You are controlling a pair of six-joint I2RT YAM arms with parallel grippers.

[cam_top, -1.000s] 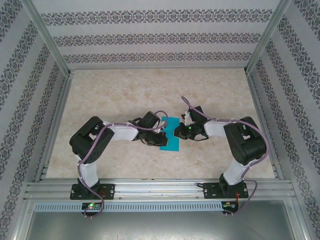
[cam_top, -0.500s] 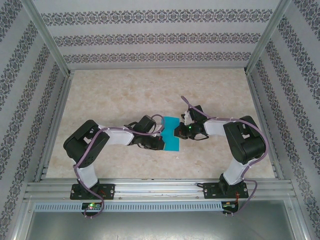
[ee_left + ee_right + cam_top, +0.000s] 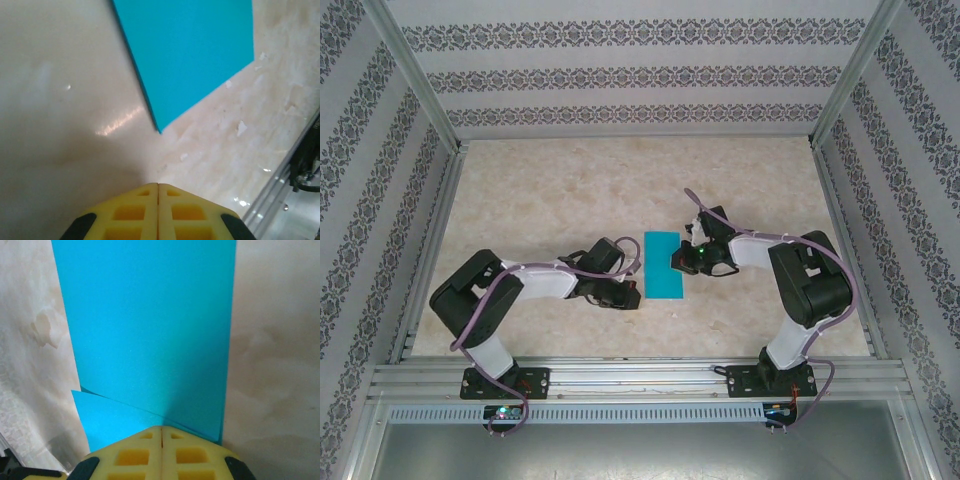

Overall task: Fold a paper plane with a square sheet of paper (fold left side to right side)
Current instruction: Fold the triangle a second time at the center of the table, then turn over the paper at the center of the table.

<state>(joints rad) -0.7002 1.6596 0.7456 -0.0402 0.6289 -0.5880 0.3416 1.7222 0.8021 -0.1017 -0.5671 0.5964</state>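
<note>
The square sheet of paper (image 3: 662, 265) lies flat on the table as a teal upright rectangle, folded in half. In the right wrist view the paper (image 3: 150, 330) has two layers, the lower one sticking out a little at the near left. My right gripper (image 3: 680, 262) is shut, its yellow tips (image 3: 161, 429) resting over the paper's right edge. My left gripper (image 3: 633, 296) is shut too and sits on bare table left of the paper's near corner. In the left wrist view its tips (image 3: 158, 186) stand apart from the paper (image 3: 190, 55).
The beige marbled table top (image 3: 570, 190) stretches far and to both sides of the arms. An aluminium rail (image 3: 640, 375) runs along the near edge, also seen as the rail (image 3: 280, 185) in the left wrist view. Patterned walls (image 3: 640, 75) close in the other sides.
My left gripper has drawn back to the left, off the paper, and its arm has swung lower. The paper now lies flat. The right gripper has barely moved.
</note>
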